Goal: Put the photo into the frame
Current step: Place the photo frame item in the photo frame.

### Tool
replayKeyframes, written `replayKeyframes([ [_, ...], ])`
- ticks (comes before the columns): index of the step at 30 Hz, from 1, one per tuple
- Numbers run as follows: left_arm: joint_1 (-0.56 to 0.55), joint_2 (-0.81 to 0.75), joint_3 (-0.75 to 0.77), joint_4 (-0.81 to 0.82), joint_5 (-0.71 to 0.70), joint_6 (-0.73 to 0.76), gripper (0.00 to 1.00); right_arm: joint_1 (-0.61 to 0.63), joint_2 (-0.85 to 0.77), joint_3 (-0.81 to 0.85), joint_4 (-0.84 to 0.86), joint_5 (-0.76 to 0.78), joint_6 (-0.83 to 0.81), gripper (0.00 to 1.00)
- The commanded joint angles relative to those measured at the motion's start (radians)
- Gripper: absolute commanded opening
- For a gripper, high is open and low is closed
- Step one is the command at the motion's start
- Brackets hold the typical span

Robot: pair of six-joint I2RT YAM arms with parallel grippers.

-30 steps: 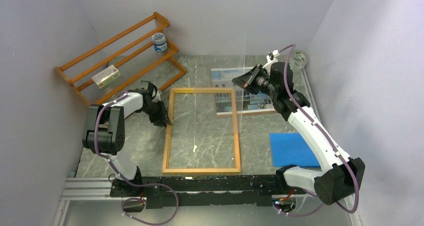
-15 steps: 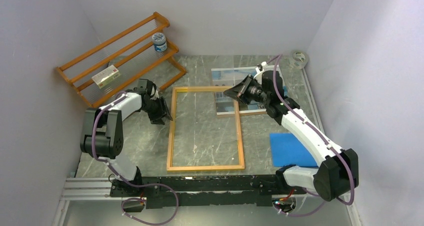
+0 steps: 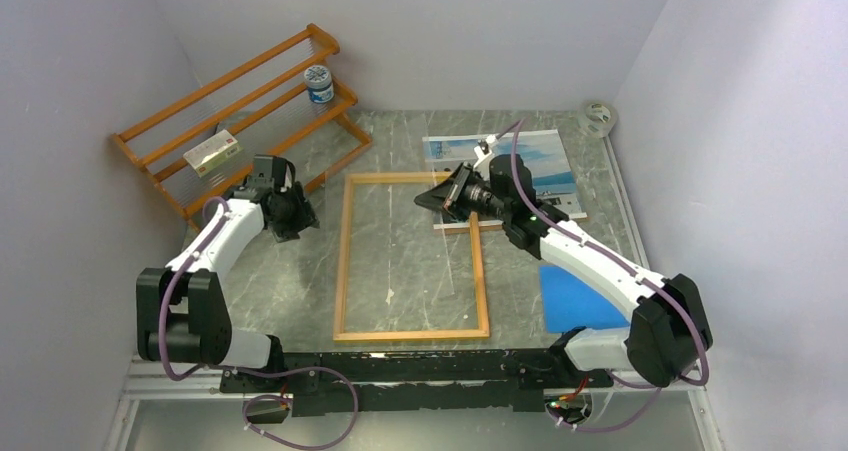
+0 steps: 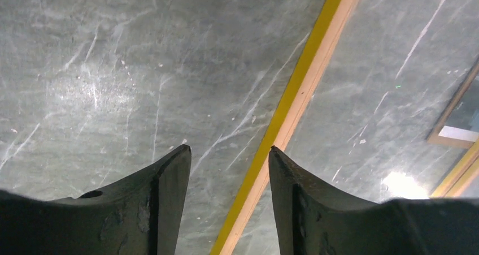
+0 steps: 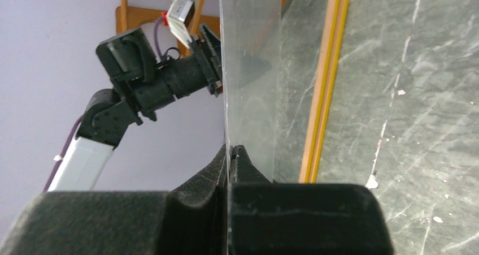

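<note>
No writing can be read anywhere — the small card box (image 3: 211,152) on the orange rack (image 3: 322,41) and the little jar (image 3: 318,83) show printing, but too small and blurred to make out.

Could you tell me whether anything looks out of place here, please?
Yes: the clear pane is out of the frame. It is pinched by one edge and held roughly flat in the right gripper above the frame's far end, so the frame lies empty.

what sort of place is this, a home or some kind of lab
Probably a robot lab test cell: left arm and right arm bolted to a metal rail, plain pale walls boxing in a marble-look table, and staged props like the wooden rack and frame.
</note>
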Motion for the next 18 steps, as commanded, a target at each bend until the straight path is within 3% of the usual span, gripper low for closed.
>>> replayKeyframes([
  [1,0.009,-0.041,-0.046,0.011,0.010,-0.041,0.60,0.010,0.006,-0.077,0.121,0.090,0.023,0.00],
  [9,0.011,-0.029,-0.144,0.122,0.234,-0.043,0.80,0.000,0.004,-0.273,0.285,0.164,-0.029,0.00],
  [18,0.012,0.057,-0.135,0.177,0.329,-0.053,0.81,-0.060,0.004,-0.415,0.434,0.144,-0.081,0.00],
])
